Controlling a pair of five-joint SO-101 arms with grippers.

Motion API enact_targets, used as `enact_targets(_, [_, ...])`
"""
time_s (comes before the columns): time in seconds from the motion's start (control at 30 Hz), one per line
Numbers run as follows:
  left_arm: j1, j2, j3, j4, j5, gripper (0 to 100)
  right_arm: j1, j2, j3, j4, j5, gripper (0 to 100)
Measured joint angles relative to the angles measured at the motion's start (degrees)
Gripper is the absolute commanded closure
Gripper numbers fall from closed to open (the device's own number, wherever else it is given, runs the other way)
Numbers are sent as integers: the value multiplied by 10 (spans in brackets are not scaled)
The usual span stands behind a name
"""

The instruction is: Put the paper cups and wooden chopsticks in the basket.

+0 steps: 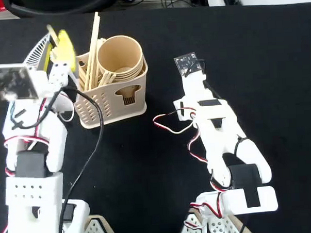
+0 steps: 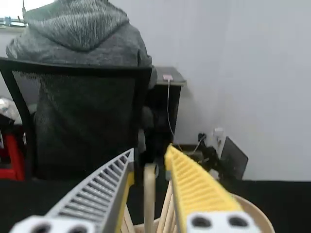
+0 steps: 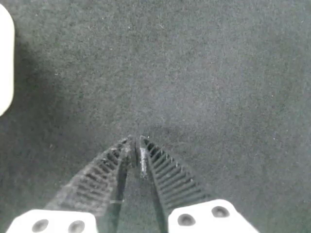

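The black bench (image 1: 267, 65) lies under everything; past it stand a mesh chair (image 2: 73, 121) and a white wall (image 2: 262, 73).

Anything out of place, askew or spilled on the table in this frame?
Nothing is spilled or damaged. The paper cups sit nested in the basket, with the chopsticks standing beside them. Two tall chopsticks poke well above the rest, and another chopstick stands between the parted fingers of the left gripper.
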Motion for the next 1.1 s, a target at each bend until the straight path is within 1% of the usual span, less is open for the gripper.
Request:
enact_targets(0.13, [-6, 34, -83, 113, -7, 848, 0, 0, 0, 0, 0, 987])
enact_targets(0.23, [-40, 81, -167, 195, -11, 848, 0, 0, 0, 0, 0, 987])
enact_targets(0.3, [-67, 126, -237, 261, -33, 848, 0, 0, 0, 0, 0, 987])
enact_targets(0.4, [-92, 209, -367, 387, -58, 852, 0, 0, 0, 0, 0, 987])
enact_targets(0.53, [-135, 338, -552, 583, -95, 852, 0, 0, 0, 0, 0, 987])
enact_targets(0.6, [-170, 405, -608, 668, -125, 852, 0, 0, 0, 0, 0, 987])
enact_targets(0.63, [-190, 440, -621, 693, -134, 852, 0, 0, 0, 0, 0, 987])
enact_targets(0.73, [-258, 549, -636, 719, -159, 852, 0, 0, 0, 0, 4, 987])
enact_targets(0.83, [-306, 638, -637, 703, -187, 852, 0, 0, 0, 0, 19, 987])
enact_targets(0.93, [-326, 719, -638, 651, -198, 852, 0, 0, 0, 0, 24, 987])
enact_targets(1.1, [-328, 848, -654, 564, -201, 852, 0, 0, 0, 0, 24, 987])
